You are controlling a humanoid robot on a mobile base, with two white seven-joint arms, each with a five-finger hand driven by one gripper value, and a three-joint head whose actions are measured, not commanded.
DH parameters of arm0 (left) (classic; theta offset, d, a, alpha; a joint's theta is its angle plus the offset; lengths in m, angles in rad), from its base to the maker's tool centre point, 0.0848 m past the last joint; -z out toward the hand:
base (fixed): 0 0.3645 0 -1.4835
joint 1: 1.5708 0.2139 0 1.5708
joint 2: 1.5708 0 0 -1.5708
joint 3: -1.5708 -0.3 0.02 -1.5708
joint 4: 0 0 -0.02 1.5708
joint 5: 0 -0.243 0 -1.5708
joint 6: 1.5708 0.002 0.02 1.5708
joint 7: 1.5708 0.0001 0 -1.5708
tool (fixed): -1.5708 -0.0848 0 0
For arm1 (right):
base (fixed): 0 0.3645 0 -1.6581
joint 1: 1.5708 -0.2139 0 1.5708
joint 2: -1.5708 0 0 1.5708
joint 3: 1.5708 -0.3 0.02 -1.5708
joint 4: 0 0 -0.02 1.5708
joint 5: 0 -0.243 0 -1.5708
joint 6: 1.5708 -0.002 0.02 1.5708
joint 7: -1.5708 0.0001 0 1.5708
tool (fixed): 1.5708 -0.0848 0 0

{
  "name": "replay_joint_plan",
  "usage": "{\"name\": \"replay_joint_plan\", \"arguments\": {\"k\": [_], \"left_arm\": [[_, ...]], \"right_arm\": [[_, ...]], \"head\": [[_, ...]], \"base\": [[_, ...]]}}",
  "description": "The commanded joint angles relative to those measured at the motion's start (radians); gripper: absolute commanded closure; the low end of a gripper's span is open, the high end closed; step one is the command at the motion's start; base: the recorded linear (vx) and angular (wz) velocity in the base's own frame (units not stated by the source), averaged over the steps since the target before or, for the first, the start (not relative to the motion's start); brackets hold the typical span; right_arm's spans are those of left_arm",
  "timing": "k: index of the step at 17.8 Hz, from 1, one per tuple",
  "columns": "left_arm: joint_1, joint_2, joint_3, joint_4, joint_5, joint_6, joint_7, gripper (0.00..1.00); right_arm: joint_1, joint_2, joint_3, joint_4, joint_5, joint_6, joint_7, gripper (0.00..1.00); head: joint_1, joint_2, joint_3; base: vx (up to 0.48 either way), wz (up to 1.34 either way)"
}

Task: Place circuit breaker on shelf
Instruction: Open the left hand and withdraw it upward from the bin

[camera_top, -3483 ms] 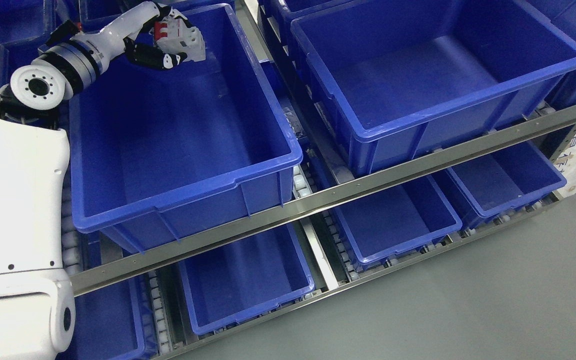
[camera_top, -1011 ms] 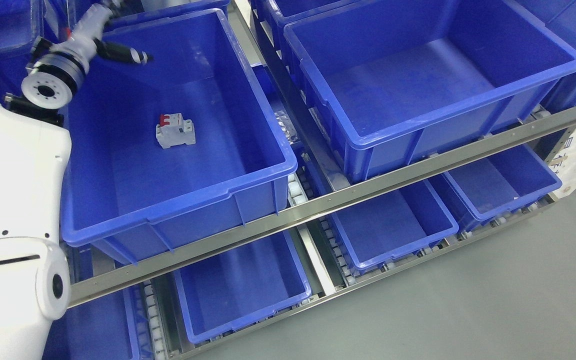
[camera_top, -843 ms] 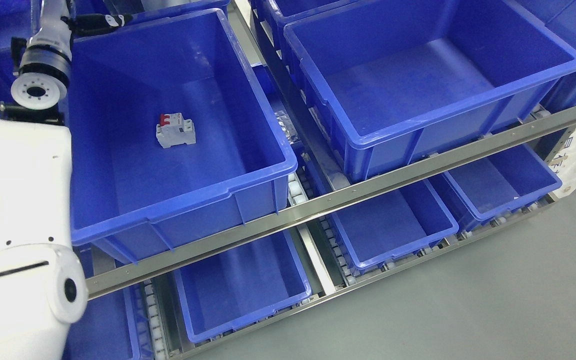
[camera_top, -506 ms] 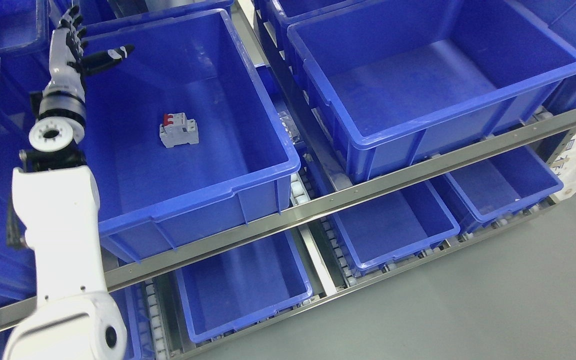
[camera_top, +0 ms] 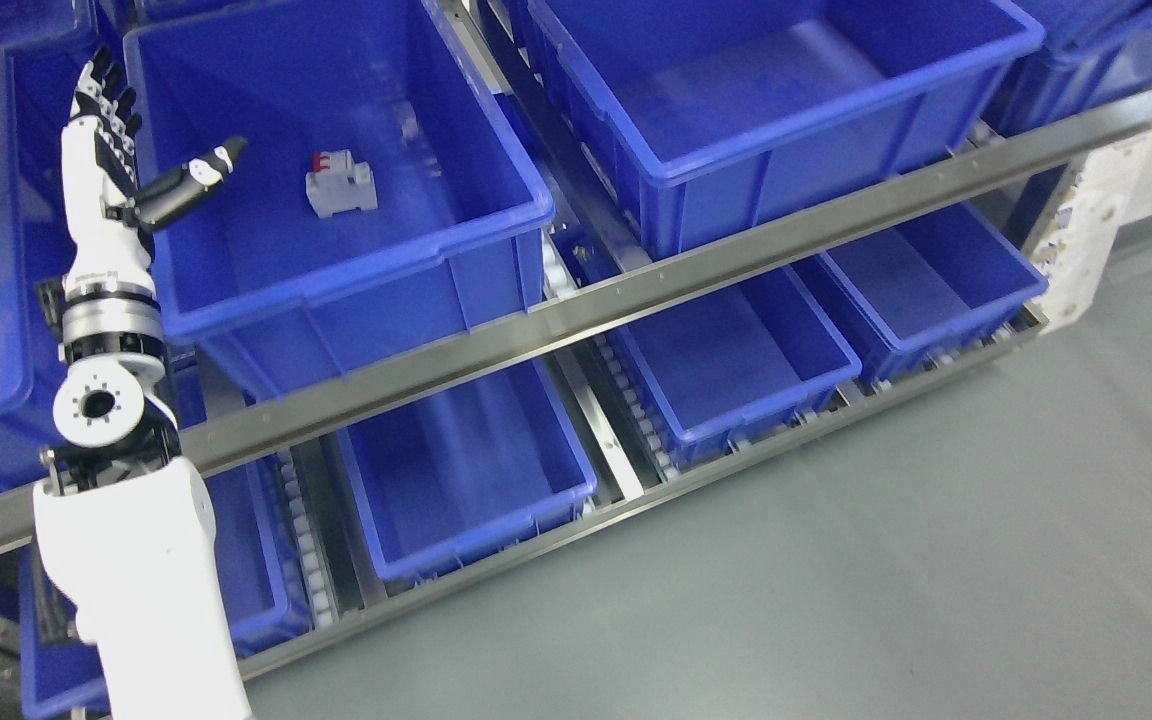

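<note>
Grey floor (camera_top: 936, 560) runs under a two-tier roller shelf (camera_top: 636, 290) loaded with blue bins, and your view has tilted down and right since half a second ago, so ignore the apparent slide of everything up the picture; that is camera, not cargo. What matters: the circuit breaker (camera_top: 340, 184), which was clamped in the left hand (camera_top: 121, 170) a few seconds back, now lies loose on the floor of the upper-left bin (camera_top: 356, 250), red switches toward the far wall, well apart from the hand. That hand has come up and out; it now stands over the bin's left rim with the fingers (camera_top: 106, 95) straight up and spread and the thumb (camera_top: 191, 180) jutting over the bin, holding nothing. Forearm and wrist hang outside the bin, down at the left edge. Right arm not in view. My read: the placing is done, since the breaker sits in a bin on the top tier, and what you see is the retreat. Nothing left but to clear the arm; watch the thumb, which is close to the rim and could catch it if the arm drops straight down. Neighbouring bins on both tiers show nothing inside.
</note>
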Motion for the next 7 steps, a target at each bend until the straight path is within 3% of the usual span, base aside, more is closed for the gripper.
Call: {"name": "replay_joint_plan", "arguments": {"k": [1,4,7], "left_arm": [[0.152,-0.033,0.007,-0.278,0.017,-0.026,0.007,0.00],[0.161,-0.033,0.006,-0.276,0.028,-0.024,0.007,0.00],[0.161,-0.033,-0.002,-0.276,0.031,-0.024,0.007,0.00]], "right_arm": [[0.016,-0.017,0.000,0.000,-0.001,-0.044,0.002,0.00],[0.016,-0.017,0.000,0.000,-0.001,-0.044,0.002,0.00],[0.016,-0.017,0.000,-0.001,0.001,-0.044,0.002,0.00]], "head": [[0.0000,0.000,0.000],[0.0000,0.000,0.000],[0.0000,0.000,0.000]], "base": [[-0.430,-0.07],[-0.381,0.06],[-0.196,0.04]]}}
